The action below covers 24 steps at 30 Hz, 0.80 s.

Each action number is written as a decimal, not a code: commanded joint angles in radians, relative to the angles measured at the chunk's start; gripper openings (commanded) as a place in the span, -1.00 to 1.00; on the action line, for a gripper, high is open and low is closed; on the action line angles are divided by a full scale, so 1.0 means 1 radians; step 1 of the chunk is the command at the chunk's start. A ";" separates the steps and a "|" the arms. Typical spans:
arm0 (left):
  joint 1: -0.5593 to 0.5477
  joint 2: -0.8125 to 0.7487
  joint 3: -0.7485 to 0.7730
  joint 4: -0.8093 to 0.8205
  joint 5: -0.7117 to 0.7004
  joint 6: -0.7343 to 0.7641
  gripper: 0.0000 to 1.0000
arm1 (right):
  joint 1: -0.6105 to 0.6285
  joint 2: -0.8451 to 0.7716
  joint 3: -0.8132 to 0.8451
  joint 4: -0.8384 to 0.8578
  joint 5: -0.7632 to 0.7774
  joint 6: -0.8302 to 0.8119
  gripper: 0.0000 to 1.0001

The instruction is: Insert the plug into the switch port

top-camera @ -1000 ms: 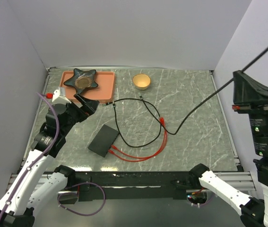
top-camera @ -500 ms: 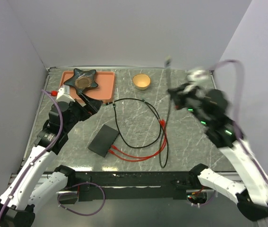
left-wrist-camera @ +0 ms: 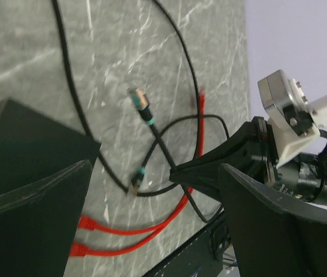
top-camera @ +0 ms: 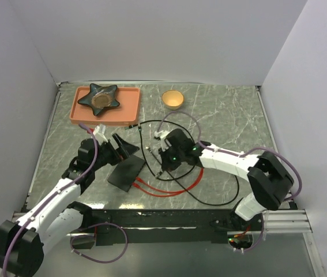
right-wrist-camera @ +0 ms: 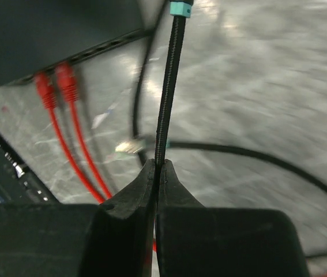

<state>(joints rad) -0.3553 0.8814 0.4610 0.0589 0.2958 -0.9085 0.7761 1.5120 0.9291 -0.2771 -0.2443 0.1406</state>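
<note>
The flat black switch (top-camera: 126,173) lies left of the table's centre, and two red cables (top-camera: 169,190) are plugged into ports on its right long edge (right-wrist-camera: 56,72). My right gripper (top-camera: 162,160) is shut on a black cable (right-wrist-camera: 166,104) a little behind its teal-collared plug (left-wrist-camera: 138,99). The plug is held just right of the switch, above the table. The cable's other plug (right-wrist-camera: 130,146) lies loose on the table. My left gripper (top-camera: 124,153) is open and empty, hovering over the switch's far end. The switch shows in the left wrist view (left-wrist-camera: 25,144).
A salmon-pink tray (top-camera: 126,112) with a dark star-shaped dish (top-camera: 98,97) sits at the back left. A small yellow bowl (top-camera: 173,99) stands at the back centre. Black cable loops (top-camera: 180,135) lie across the middle of the marble table.
My right arm swung down from high on the right to the table's centre, carrying the black cable. My left arm moved from beside the tray toward the switch.
</note>
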 commanded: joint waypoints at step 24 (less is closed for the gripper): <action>-0.002 -0.044 -0.070 0.157 -0.030 -0.004 0.64 | 0.183 -0.121 -0.047 0.176 0.031 -0.087 -1.00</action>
<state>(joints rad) -0.3550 0.8463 0.3977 0.1539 0.2817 -0.9207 0.9432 1.4528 0.8932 -0.1253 -0.2432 0.0769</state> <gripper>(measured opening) 0.851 0.025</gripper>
